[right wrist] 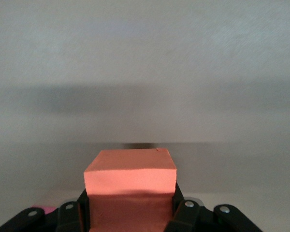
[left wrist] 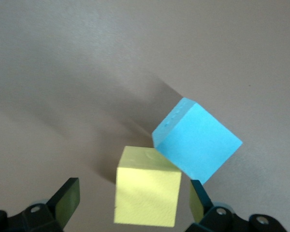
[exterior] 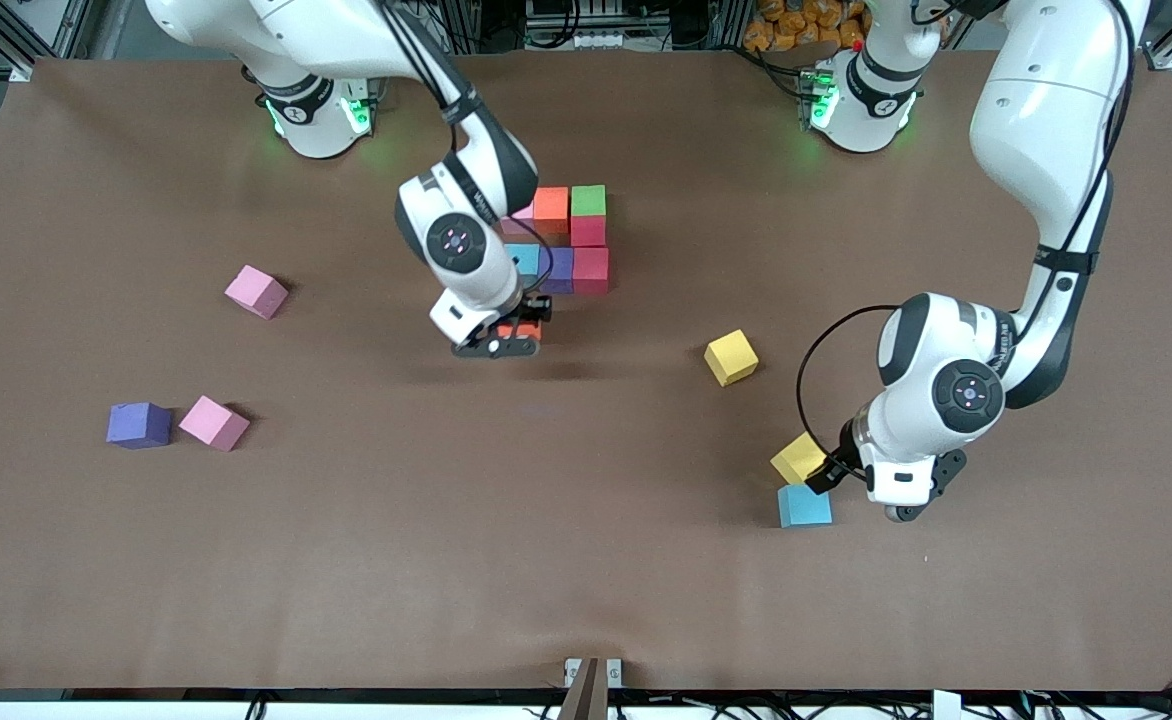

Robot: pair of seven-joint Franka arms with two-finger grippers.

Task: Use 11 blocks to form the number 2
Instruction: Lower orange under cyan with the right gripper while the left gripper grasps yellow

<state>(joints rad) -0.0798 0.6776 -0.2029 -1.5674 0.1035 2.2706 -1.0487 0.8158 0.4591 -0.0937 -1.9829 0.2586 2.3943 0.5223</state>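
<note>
While both arms reach in from the top of the frame, the brown table [exterior: 586,600] fills nearly the whole front view. Right arm comes from the upper left base and bends down to centre frame; left arm comes from the upper right base and drops to lower right. Partly built number 2 [exterior: 571,245] sits upper centre, touching cubes: orange block [exterior: 551,208] and green block [exterior: 588,200] along its top edge, a red block [exterior: 588,231] under the green, then a row of light blue block [exterior: 523,258], purple block [exterior: 558,268] and second red block [exterior: 591,269]; a pink cube in the cluster is mostly hidden by the right arm. Right gripper [exterior: 512,338] hangs just below that cluster, jaws narrow and clamped on an orange-red block [right wrist: 130,176], which fills the bottom of the right wrist view. Left gripper [exterior: 826,470] is at lower right, fingers spread wide above a yellow block [left wrist: 147,186], not squeezing it; a second light blue block [left wrist: 198,142] touches that yellow one at a corner. Loose cubes: another yellow block [exterior: 731,357] right of centre, pink block [exterior: 256,291] at mid left, second pink block [exterior: 214,422] just beside a second purple block [exterior: 139,424] at lower left.
</note>
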